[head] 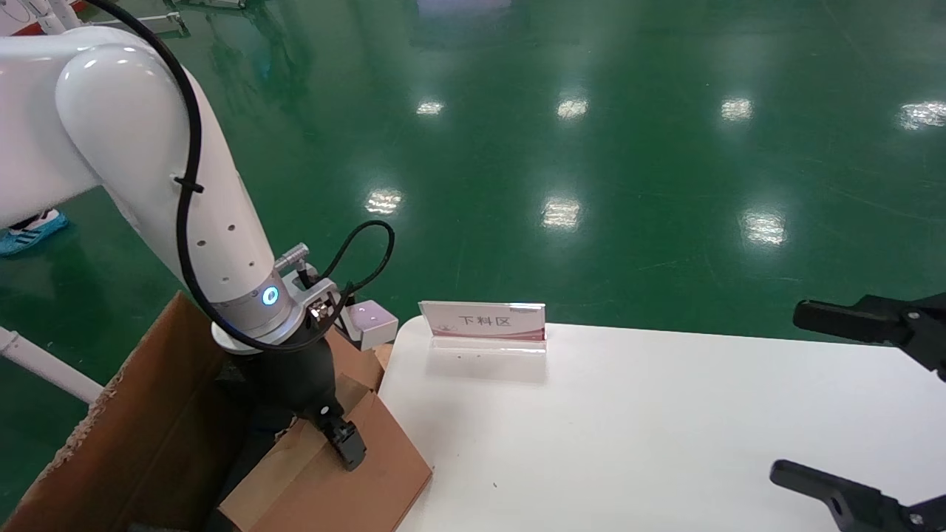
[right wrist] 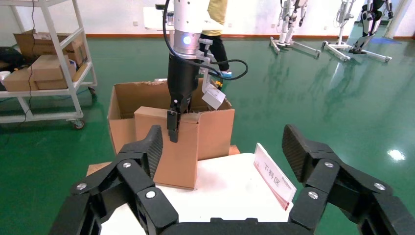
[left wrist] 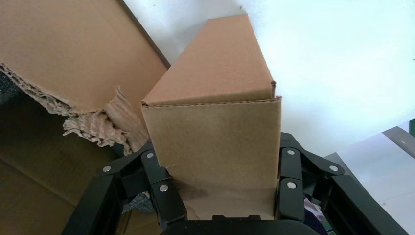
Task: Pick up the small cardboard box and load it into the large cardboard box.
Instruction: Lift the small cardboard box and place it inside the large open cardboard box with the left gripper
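Note:
My left gripper (head: 341, 436) is closing on the small cardboard box (head: 310, 473), a plain brown carton, at its top end with a finger on each side. The left wrist view shows the box (left wrist: 215, 122) between the fingers (left wrist: 289, 171). The box is at the white table's left edge, against the near wall of the large cardboard box (head: 140, 428), which has ragged torn edges (left wrist: 93, 127). The right wrist view shows the small box (right wrist: 169, 147) upright in front of the large box (right wrist: 215, 127), with my left gripper (right wrist: 172, 125) on it. My right gripper (head: 789, 391) is open and empty over the table's right side.
A white table (head: 665, 428) carries a clear sign stand with a red-edged card (head: 484, 321) at its far edge, also in the right wrist view (right wrist: 274, 176). A shelf cart with cartons (right wrist: 44, 73) stands beyond on the green floor. A person (right wrist: 215, 29) is behind the left arm.

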